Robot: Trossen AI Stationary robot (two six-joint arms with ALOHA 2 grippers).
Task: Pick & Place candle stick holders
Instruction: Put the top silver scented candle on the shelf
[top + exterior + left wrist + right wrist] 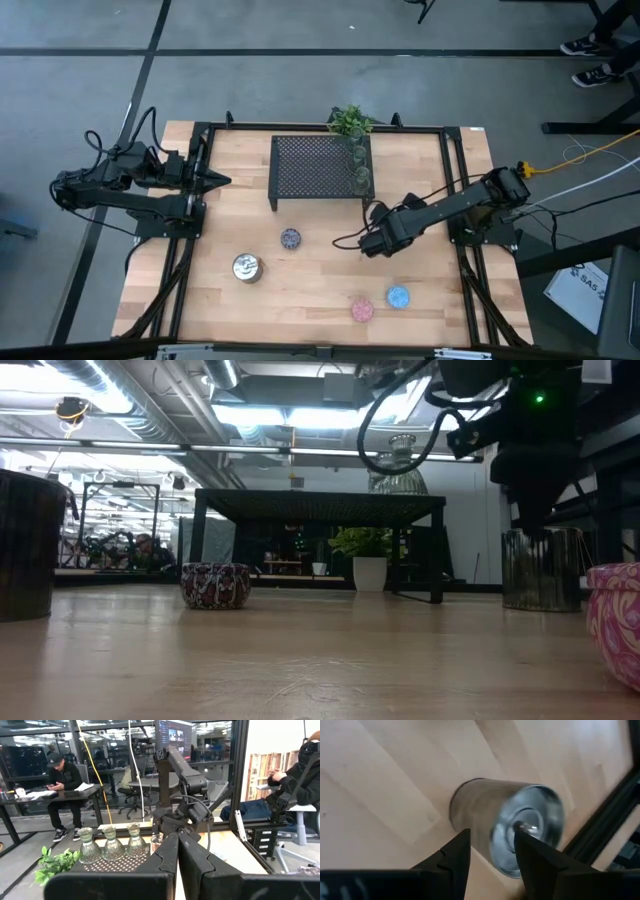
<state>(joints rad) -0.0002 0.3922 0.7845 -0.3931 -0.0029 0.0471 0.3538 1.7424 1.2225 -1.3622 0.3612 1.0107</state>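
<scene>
Landmark: black mesh rack point(320, 168), standing at the far middle of the wooden worktop point(300, 300).

Olive-green glassy holders point(109, 844): three, in a row on the rack's right edge, next to the small green plant point(350, 122) at the rack's far right corner.

Silver holder point(507, 825): on the worktop just off the rack's near right corner, under the right tool point(492, 851). The fingers stand partly apart, one at the rim's outer wall and one over the mouth. They do not grip it yet.

Second silver holder point(247, 267): on the worktop, well in front of the rack's near left corner.

Purple holder point(290, 238): in front of the rack, between it and the second silver holder.

Pink holder point(362, 309) and blue holder point(398, 296): side by side near the worktop's front edge, well in front of the rack's right side.

Left tool point(177, 851): fingers pressed together, holding nothing, at the worktop's left edge, left of the rack.
</scene>
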